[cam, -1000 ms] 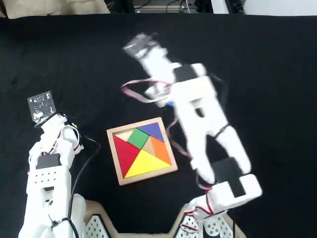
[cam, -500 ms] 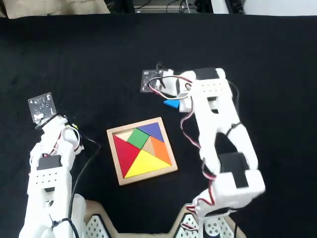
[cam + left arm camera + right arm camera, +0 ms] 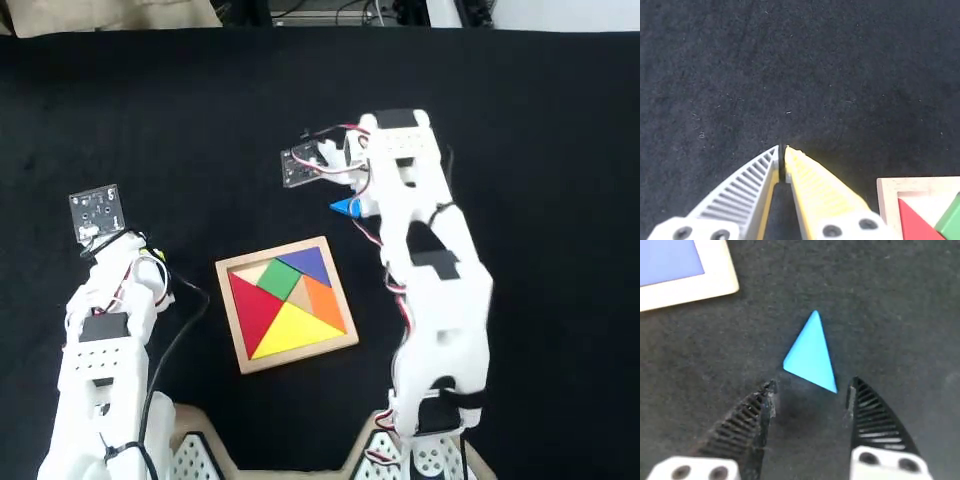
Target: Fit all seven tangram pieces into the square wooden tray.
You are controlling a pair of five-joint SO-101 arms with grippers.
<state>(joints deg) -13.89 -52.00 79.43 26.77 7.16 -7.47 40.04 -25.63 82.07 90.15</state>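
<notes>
The left gripper (image 3: pixel 781 150) is kept pressed together over the bench (image 3: pixel 840 75). 1 tray (image 3: pixel 300 354) is seen, with 5 pieces counted inside. 1 blue triangle (image 3: pixel 811 355) is left outside, just ahead of the spread right gripper (image 3: pixel 810 387), its long point aimed away. It is reached best by the right arm.

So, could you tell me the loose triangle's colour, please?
The triangle is light blue, clearest in the right wrist view.
</notes>
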